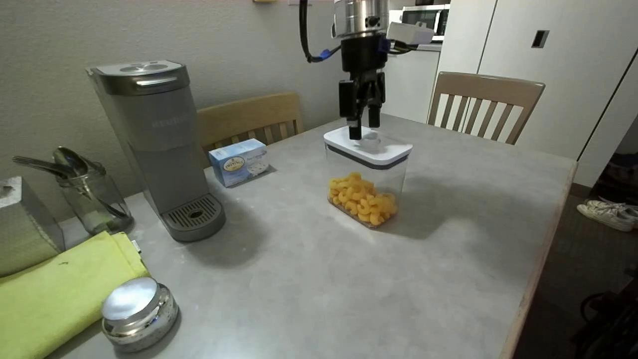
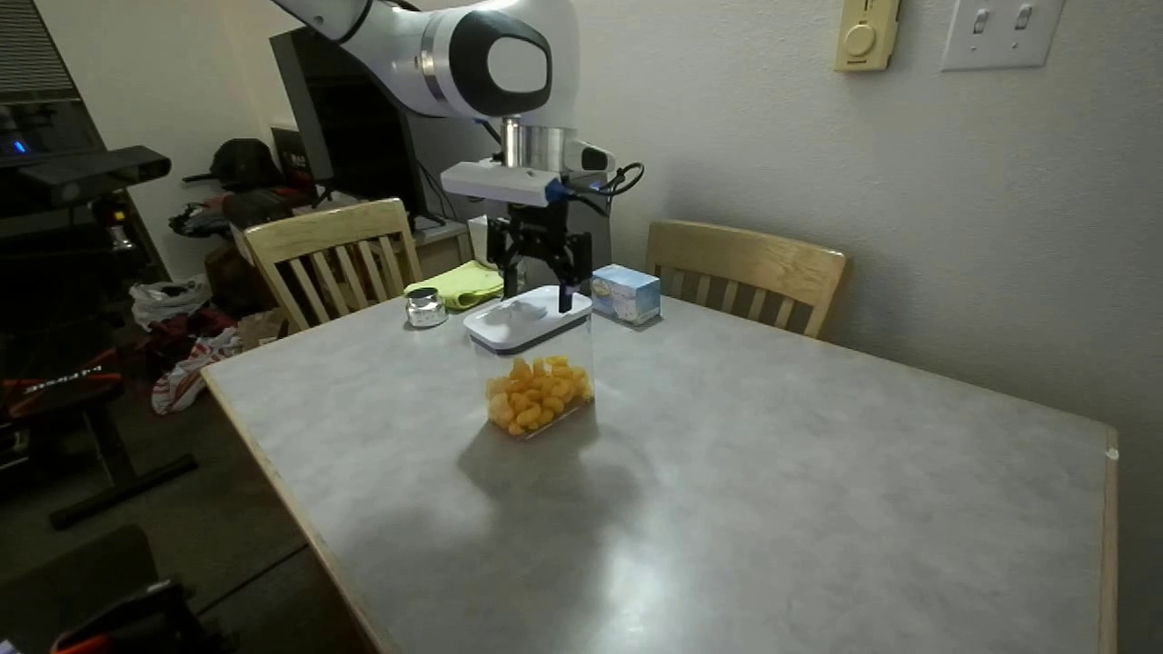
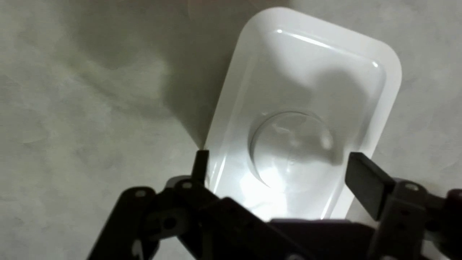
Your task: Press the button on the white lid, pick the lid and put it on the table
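Presumably light, stiff and slick, the white lid sits on a clear container of curled yellow pieces, beneath a wide-spread Robotiq gripper, the lid's round button likely the surest hold

Wrist-view glare bleaches part of the white lid; soft shadows and bright sheen mark the table

Your smooth white arm with black caps bends downward; silver cylindrical wrist upright; your black two-fingered hand points down, fingers parted wide.
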